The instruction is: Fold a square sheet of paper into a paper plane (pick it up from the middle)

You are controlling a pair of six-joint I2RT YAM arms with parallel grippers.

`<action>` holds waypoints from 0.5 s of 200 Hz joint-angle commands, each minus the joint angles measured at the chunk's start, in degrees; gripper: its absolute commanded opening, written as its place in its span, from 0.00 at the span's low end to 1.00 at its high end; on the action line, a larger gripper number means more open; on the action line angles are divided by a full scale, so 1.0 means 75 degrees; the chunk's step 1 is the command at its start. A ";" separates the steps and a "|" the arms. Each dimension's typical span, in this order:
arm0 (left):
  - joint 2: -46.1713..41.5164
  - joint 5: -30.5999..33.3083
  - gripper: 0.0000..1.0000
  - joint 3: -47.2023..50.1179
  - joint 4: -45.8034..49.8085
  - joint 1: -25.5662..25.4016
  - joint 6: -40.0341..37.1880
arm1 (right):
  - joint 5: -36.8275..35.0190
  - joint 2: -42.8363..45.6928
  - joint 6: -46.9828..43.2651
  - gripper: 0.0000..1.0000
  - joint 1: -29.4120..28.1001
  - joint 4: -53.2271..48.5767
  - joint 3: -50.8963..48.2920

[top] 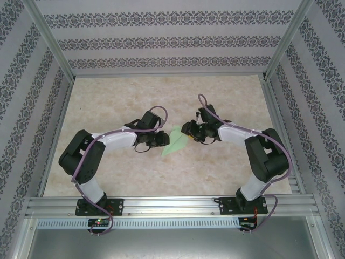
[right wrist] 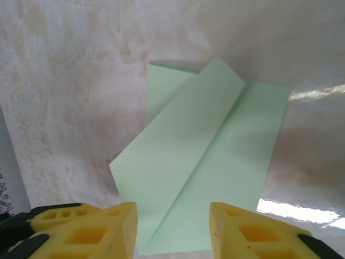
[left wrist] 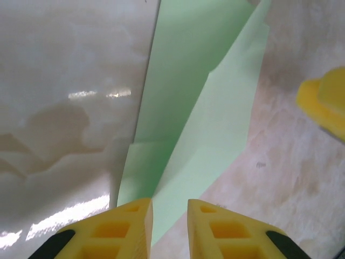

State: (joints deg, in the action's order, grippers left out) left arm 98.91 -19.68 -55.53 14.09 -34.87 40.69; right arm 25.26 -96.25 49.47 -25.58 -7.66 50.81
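Observation:
The paper plane [top: 173,143] is a pale green sheet folded into a narrow pointed shape with a centre crease, and it lies flat on the table between the two arms. My left gripper [top: 163,139] sits at its left edge. In the left wrist view the left gripper [left wrist: 170,208] is open by a narrow gap, with the paper plane [left wrist: 205,118] running under and between its yellow fingers. My right gripper [top: 187,135] is at the paper's right side. In the right wrist view the right gripper [right wrist: 172,210] stands partly open just over the near end of the paper plane [right wrist: 210,162].
The beige marbled tabletop [top: 108,102] is ringed by an aluminium frame [top: 172,205] and patterned walls [top: 161,43]. A yellow finger of the right gripper [left wrist: 326,102] shows at the right edge of the left wrist view, close to the paper.

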 commanded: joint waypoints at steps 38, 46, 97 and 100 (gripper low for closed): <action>0.0352 0.0502 0.27 -0.0191 -0.0343 0.0063 0.0242 | -0.0310 -0.0845 0.1038 0.40 -0.0373 0.0646 0.0324; 0.0374 0.0489 0.27 -0.0191 -0.0331 0.0057 0.0226 | -0.0323 -0.0895 0.1055 0.40 -0.0373 0.0654 0.0340; 0.0563 0.0513 0.25 -0.0214 -0.0188 0.0113 0.0176 | -0.0047 -0.1166 0.1121 0.39 -0.0415 0.1047 0.0365; 0.0569 0.0510 0.25 -0.0231 -0.0176 0.0110 0.0177 | -0.0024 -0.1170 0.1127 0.39 -0.0420 0.1080 0.0369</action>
State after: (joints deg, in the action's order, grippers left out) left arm 102.06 -16.95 -55.79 13.08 -34.83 41.95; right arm 24.10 -103.81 56.82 -28.14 -3.07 51.81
